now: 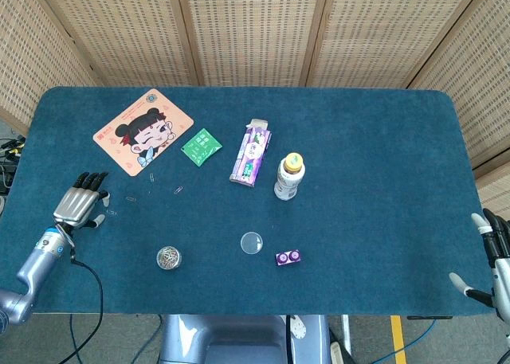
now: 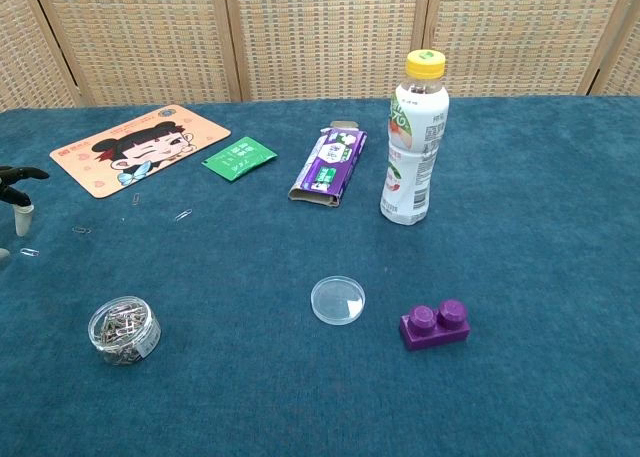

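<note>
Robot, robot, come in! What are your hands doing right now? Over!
Left hand open, over the cloth beside loose paper clips. Right hand open at the table's right edge. Several things in between.

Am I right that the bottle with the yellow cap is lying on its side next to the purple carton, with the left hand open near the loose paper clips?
Not quite: the bottle stands upright, as the chest view shows. It is beside the purple carton, and the left hand is open by the loose paper clips.

Woven rattan screen panels (image 1: pixel 255 29) in light wooden frames, standing just behind the blue-carpeted table (image 1: pixel 374 141). Below the table's near edge, grey floor (image 1: pixel 103 340) with a yellow stripe (image 1: pixel 396 340). Even, soft lighting.
</note>
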